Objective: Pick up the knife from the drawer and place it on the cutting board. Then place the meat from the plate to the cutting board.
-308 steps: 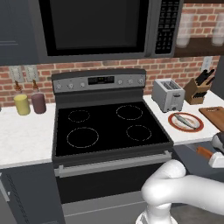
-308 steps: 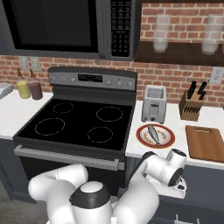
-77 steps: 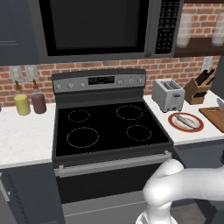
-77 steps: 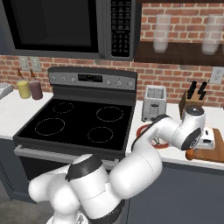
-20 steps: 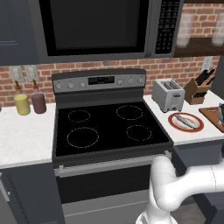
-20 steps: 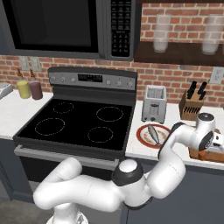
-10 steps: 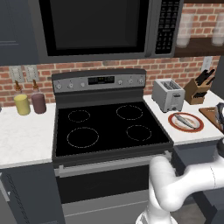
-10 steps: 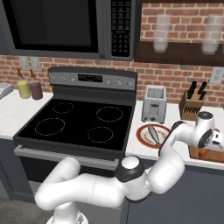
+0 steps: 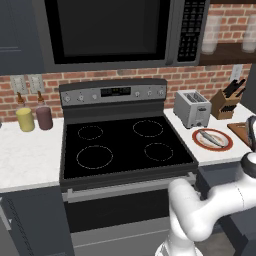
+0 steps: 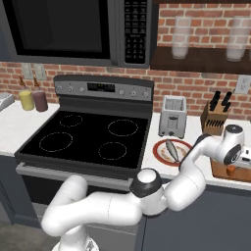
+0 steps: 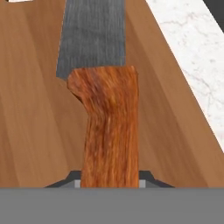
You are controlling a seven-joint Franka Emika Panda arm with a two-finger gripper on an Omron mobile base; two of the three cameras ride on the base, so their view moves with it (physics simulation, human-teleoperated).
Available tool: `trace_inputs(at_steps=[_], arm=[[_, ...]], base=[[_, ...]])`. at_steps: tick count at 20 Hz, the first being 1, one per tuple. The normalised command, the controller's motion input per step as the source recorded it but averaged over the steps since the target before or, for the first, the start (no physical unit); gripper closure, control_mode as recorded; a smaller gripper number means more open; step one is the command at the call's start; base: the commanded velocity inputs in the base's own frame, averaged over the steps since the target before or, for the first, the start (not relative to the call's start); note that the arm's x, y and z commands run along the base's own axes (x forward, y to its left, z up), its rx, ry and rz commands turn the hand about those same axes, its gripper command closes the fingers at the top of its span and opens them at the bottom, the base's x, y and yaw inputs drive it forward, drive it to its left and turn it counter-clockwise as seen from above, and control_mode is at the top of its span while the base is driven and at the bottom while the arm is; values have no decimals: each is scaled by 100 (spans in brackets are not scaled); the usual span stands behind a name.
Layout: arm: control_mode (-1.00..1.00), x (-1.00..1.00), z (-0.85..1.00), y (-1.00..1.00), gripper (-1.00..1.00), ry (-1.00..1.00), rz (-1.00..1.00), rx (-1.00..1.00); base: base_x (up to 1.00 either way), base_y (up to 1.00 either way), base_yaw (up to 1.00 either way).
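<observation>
Hand view: hand (image 11: 109, 183) clamped on knife (image 11: 107, 100) handle | blade over cutting board (image 11: 30, 109)

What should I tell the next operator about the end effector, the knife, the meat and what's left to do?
End effector: shut on the knife by its orange-brown handle, over the cutting board; whether the blade touches the board can't be told.
Meat: lying on the plate, between the stove and the board.
Done: knife brought to the board.
Left: release the knife on the board, then move the meat from plate to board.
</observation>
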Motion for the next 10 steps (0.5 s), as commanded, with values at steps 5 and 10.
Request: trace_inputs(at_steps=[5,10], arm=[[-100,0,-3,0,-100,0,0,2],[-100,-9,0,1,-100,0,0,0]], base=[[0,0,0],[0,0,0]])
